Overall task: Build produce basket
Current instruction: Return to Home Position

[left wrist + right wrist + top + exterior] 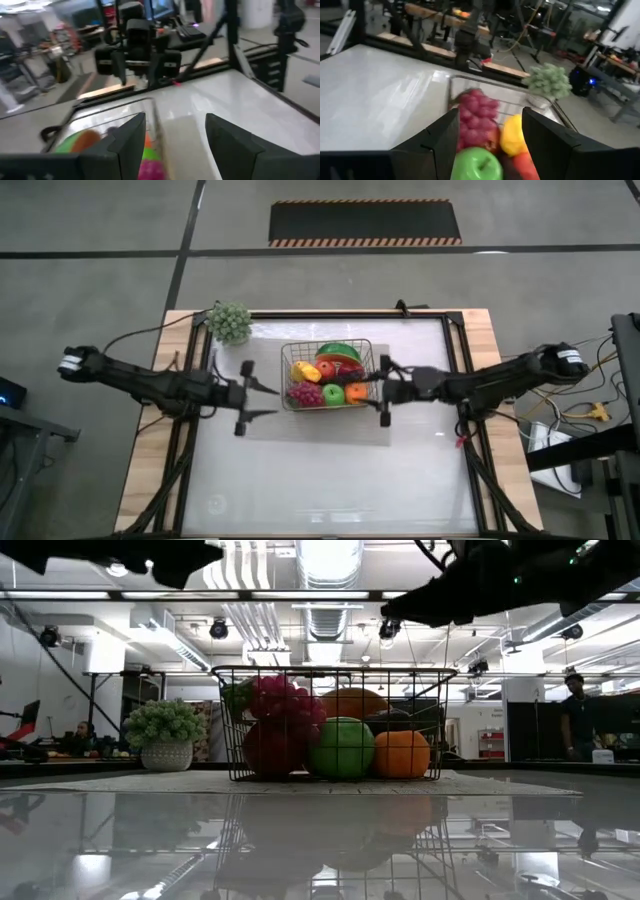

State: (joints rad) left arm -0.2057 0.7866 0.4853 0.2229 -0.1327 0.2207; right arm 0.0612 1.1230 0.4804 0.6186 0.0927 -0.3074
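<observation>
While the produce (333, 393) sits in the basket (283, 375), your left gripper (264, 401) gapes empty at its 9 o'clock, right gripper (384, 392) likewise at 3.

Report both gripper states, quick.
Left gripper: open, holding nothing, beside the basket.
Right gripper: open, holding nothing, at the basket's opposite side.

The table (330, 490) is holding a pale mat (310, 430) with the basket (372, 376) on it; a plant (229, 322) is sitting at eleven o'clock.
</observation>
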